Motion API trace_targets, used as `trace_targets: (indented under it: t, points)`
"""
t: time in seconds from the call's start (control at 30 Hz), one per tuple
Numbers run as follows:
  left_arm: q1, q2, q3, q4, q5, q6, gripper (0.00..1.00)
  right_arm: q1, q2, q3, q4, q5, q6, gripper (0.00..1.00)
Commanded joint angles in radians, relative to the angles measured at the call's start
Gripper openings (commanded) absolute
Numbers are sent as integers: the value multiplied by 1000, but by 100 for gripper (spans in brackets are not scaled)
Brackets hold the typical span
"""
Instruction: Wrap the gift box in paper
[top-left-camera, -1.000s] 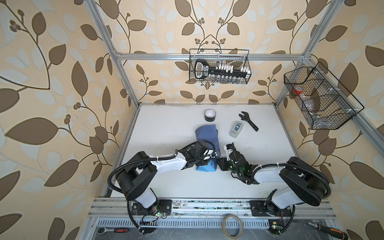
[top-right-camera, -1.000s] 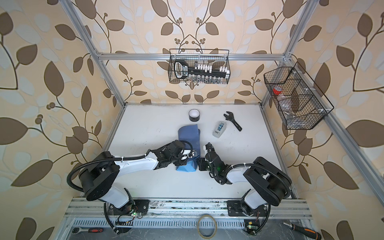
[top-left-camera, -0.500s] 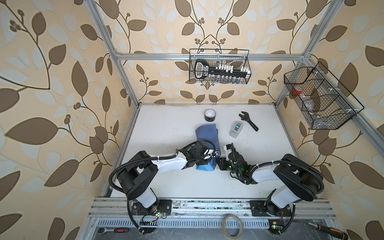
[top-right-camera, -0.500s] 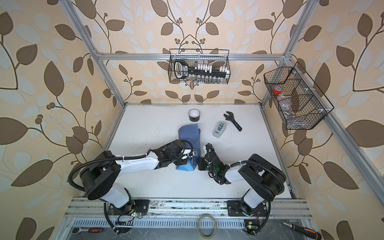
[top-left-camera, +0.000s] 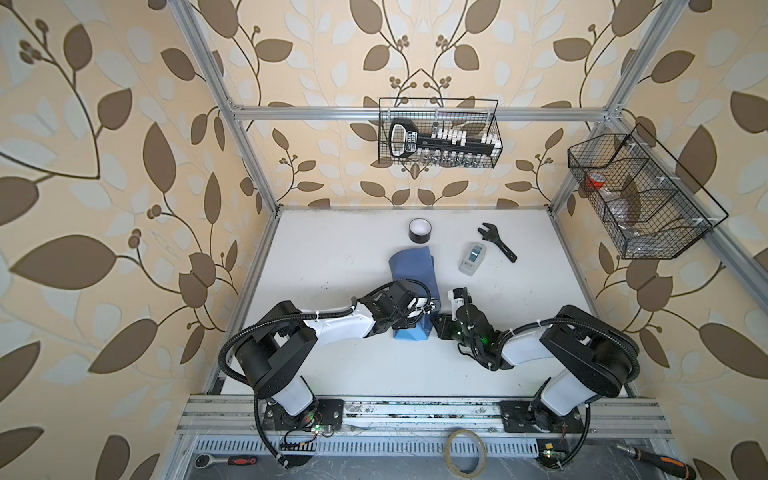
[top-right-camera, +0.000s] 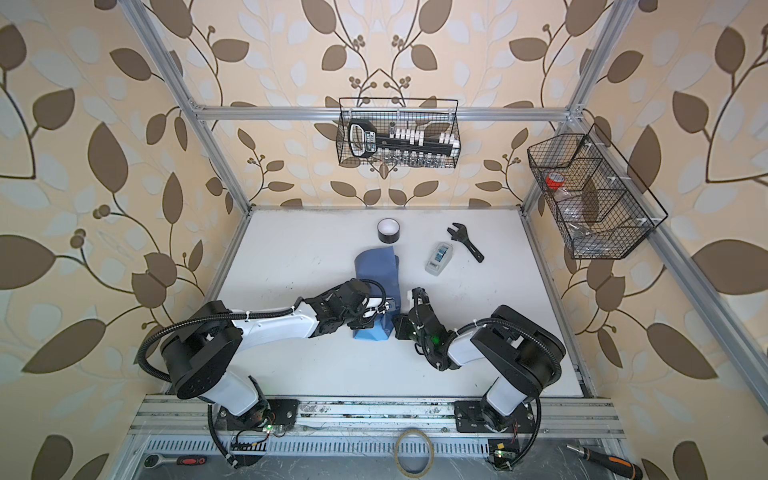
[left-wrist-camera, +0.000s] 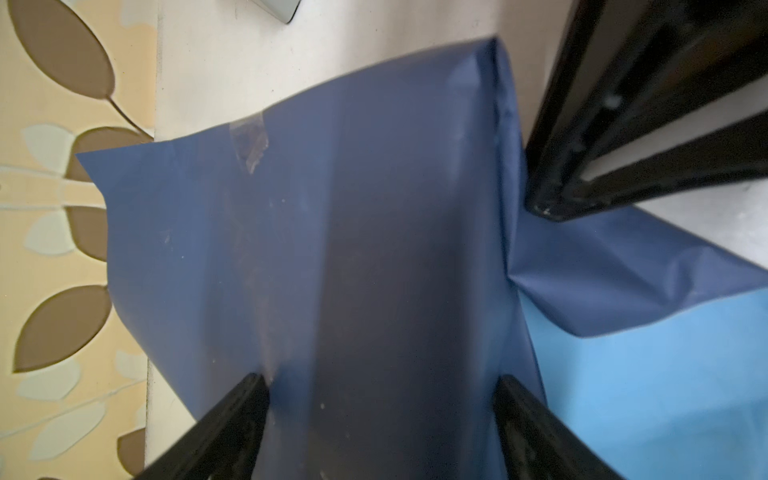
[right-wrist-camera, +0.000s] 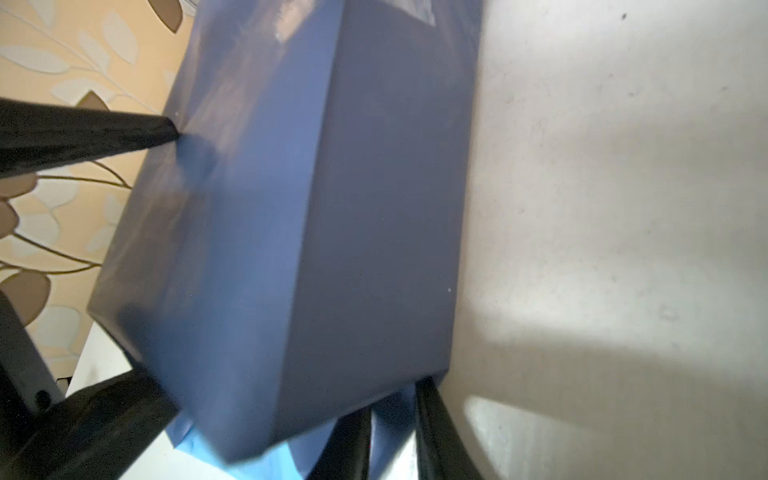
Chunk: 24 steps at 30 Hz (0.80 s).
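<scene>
The paper lies mid-table, slate-blue face out, folded over a block shape. The gift box itself is hidden under it. A tape scrap sticks on the paper's far flap. My left gripper is open wide, one fingertip resting on the wrapped top face, the other down at the bundle's near end. My right gripper is low at the near right corner of the bundle. Its two fingers are closed narrowly on a flap of the paper. A light-blue flap spreads on the table at the near end.
A black tape roll stands behind the paper. A small clear case and a black wrench lie at the back right. Wire baskets hang on the back wall and the right wall.
The right arm's elbow has swung a little to the left. Both grippers and the paper stay where they were.
</scene>
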Motion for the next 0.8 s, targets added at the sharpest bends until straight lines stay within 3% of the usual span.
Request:
trace_targets:
  t: [0.0,0.23,0.77]
  points:
    - [-8,24,12,-70,40,45,86,8,-12,-31,87,10,21,21]
    - [-8,24,10,-68,39,43,86,36,-17,-27,121,16,37,21]
    - [-8,28,13,-66,44,42,86,64,169,-25,325,75,190,19]
